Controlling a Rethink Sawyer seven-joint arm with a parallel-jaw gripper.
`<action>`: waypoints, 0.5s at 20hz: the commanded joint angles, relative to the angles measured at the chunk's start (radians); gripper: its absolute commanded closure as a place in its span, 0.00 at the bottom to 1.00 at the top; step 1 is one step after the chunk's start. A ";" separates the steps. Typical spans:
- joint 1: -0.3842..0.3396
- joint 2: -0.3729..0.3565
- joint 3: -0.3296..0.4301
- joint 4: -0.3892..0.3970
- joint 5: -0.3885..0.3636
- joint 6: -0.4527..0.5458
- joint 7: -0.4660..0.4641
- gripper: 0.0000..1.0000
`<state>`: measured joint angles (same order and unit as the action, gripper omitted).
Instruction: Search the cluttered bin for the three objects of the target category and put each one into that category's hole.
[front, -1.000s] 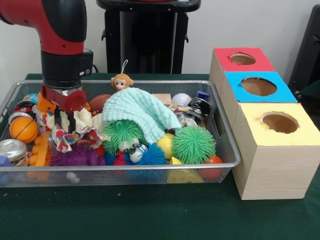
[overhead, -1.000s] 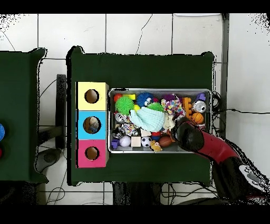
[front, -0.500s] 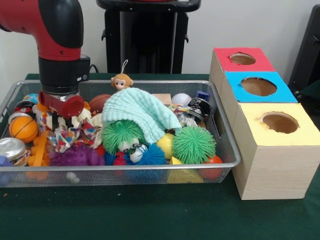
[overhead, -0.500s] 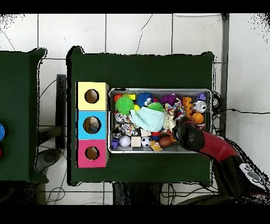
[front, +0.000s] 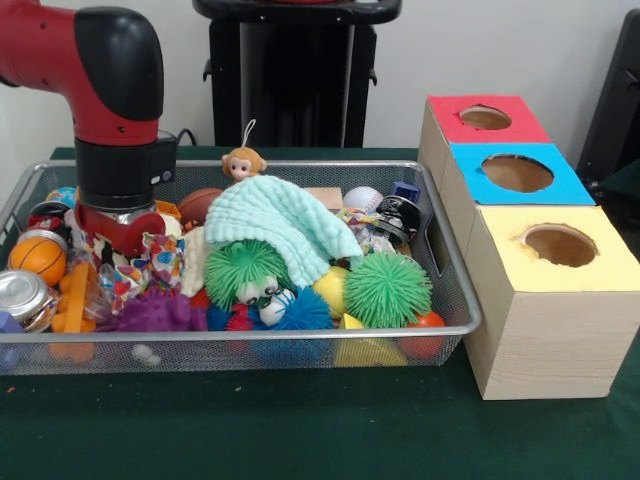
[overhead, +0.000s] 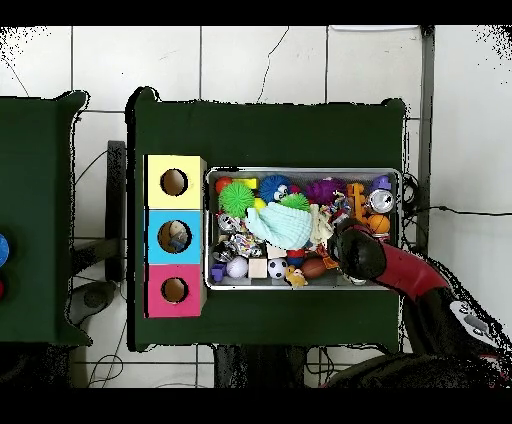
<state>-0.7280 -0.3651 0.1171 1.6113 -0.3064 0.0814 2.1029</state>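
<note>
A wire mesh bin (front: 455, 290) holds a heap of toys. My gripper (front: 115, 248) is sunk into the clutter at its left end, against a colourful patterned cloth (front: 152, 262); its open fingers are hidden. Beside it lie an orange basketball (front: 35, 258), a metal jar (front: 22, 295) and an orange plastic toy (front: 72, 300). A wooden box to the right has a red hole (front: 485, 117), a blue hole (front: 517, 172) and a yellow hole (front: 560, 244). From overhead the arm (overhead: 358, 252) covers the gripper at the bin's right end (overhead: 398, 200).
A mint cloth (front: 280, 218) lies against one of two green spiky balls (front: 388, 288). A purple spiky ball (front: 155, 312), a monkey toy (front: 243, 162), a baseball (front: 362, 198) and a brown football (front: 198, 204) also fill the bin. The overhead view shows something inside the blue hole (overhead: 174, 236).
In the front view the arm has shifted left and lower into the clutter. The basketball, jar and orange toy have been pushed left, and the patterned cloth is bunched differently.
</note>
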 joint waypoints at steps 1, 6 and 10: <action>-0.018 0.063 0.054 -0.056 -0.060 0.004 -0.003 0.00; -0.017 0.053 0.052 -0.066 -0.063 0.022 -0.012 0.00; -0.015 0.054 0.056 -0.057 -0.057 0.018 -0.001 1.00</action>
<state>-0.7278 -0.3649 0.1205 1.6091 -0.3139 0.0817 2.1029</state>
